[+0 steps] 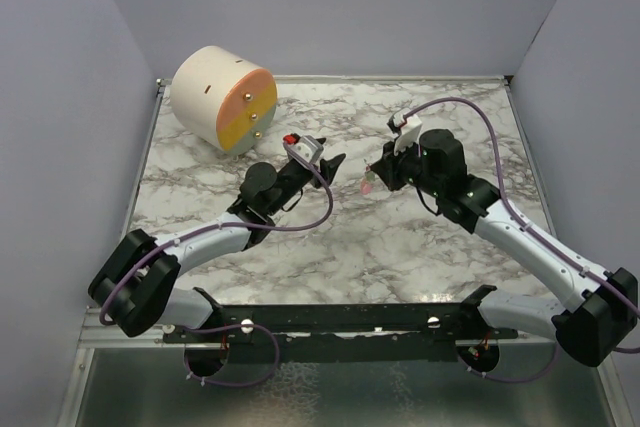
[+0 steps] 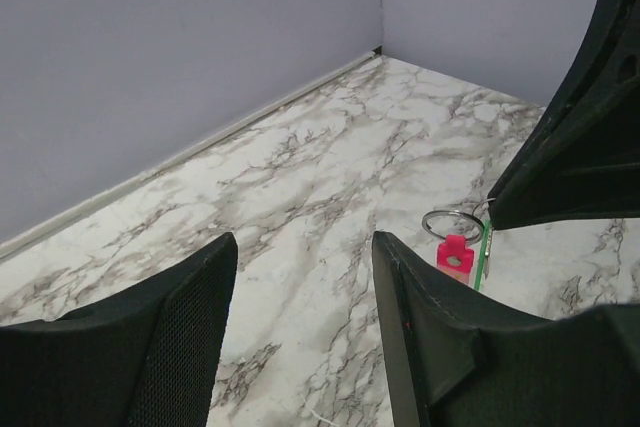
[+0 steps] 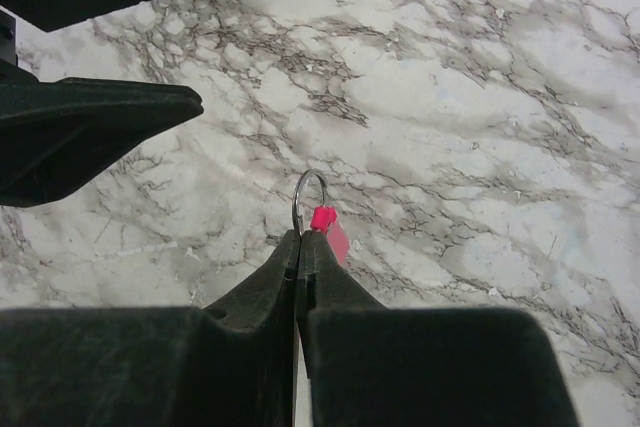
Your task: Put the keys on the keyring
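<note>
Two arms meet over the middle of the marble table (image 1: 400, 257) in the top view. The left fingers (image 1: 333, 161) point toward 3 o'clock and the right fingers (image 1: 380, 171) toward 9 o'clock, tips near but apart. A pink speck, the pink key (image 1: 368, 185), hangs at the right tips, and a cream-and-orange cylinder (image 1: 225, 97) lies well apart at 10 o'clock. In the left wrist view the left fingers (image 2: 180, 337) stand wide apart with nothing between them. At 3 o'clock the right fingers (image 2: 580, 127) carry the keyring (image 2: 450, 217), with the pink key (image 2: 455, 255) hanging just under it and touching it. The green key (image 2: 483, 257) shows as a thin strip at the pink key's 3 o'clock. In the right wrist view the right fingers (image 3: 250, 297) are pressed together on the keyring's (image 3: 310, 197) 6 o'clock edge, with the pink key (image 3: 330, 232) at its 5 o'clock; the green key cannot be made out. Judged from these views, the pink key appears threaded. Whether the green key is on the ring or merely pinched beside it cannot be told; if the latter, threading it is what is left.
</note>
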